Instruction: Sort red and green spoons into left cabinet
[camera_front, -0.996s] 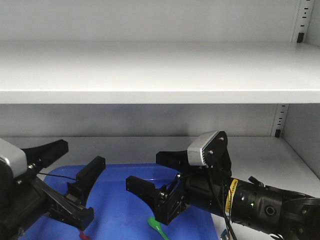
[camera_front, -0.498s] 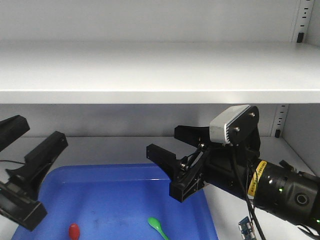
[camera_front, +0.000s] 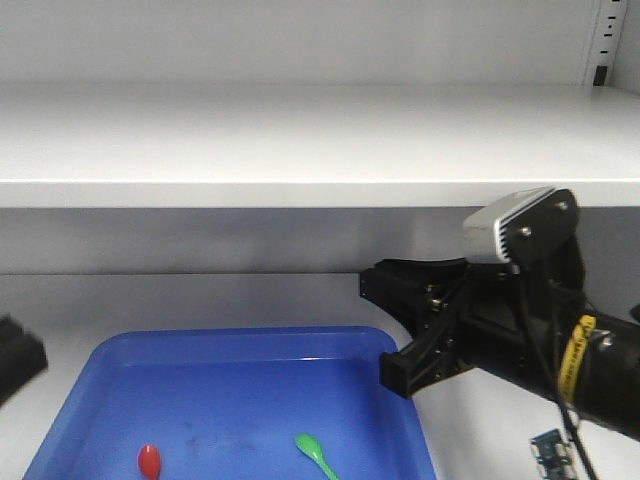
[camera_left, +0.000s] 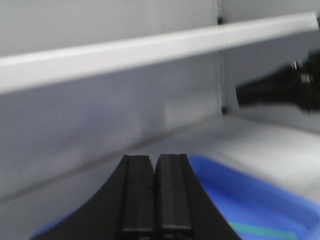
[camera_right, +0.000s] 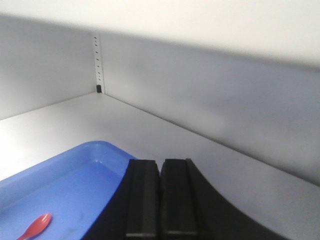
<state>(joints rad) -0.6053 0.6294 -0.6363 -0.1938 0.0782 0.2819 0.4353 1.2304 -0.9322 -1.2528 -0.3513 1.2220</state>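
Two spoons lie in the blue tray (camera_front: 60, 420) on the cabinet shelf (camera_front: 200, 290): red spoon (camera_front: 148, 461), green spoon (camera_front: 316, 452). The front view's right pincer (camera_front: 395, 330) looks empty. Left pincer (camera_left: 155, 200): fingers pressed together, empty. Right wrist view likewise. A careless arm could nudge the tray.

Headroom above the blue tray (camera_front: 250, 345) is capped by the upper shelf (camera_front: 300, 180). The tray's right edge is crowded by the right gripper (camera_front: 385, 330); its left stays open.
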